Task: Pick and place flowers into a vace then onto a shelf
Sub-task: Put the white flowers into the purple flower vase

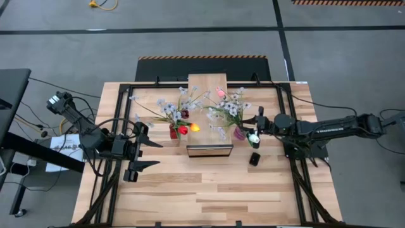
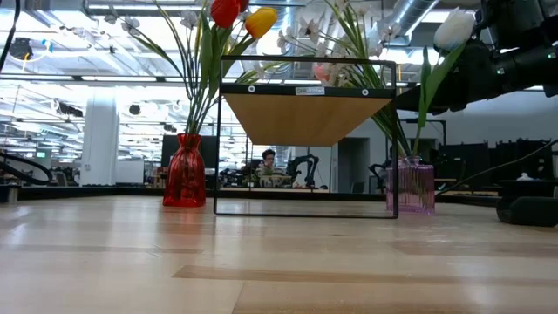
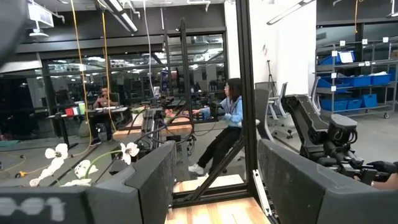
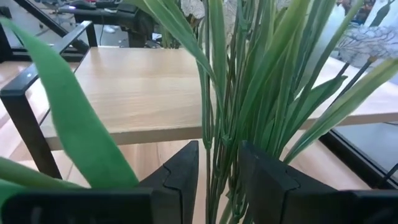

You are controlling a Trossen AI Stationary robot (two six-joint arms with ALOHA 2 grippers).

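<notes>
Right tool (image 4: 217,171) part open around thin flower stems; shelf (image 2: 305,90) label unreadable.

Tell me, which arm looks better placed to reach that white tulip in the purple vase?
The right arm. Its gripper is part open around thin flower stems and sits right beside the purple vase. The left gripper is open and empty, off beyond the red vase on the shelf's other side.

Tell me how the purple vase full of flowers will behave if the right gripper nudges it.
The purple vase looks narrow and stands on the table beside the shelf. Its flowers rise far above its rim, so it is probably top-heavy and apt to tip. The long thin stems between the right gripper fingers would likely bend, not push back.
</notes>
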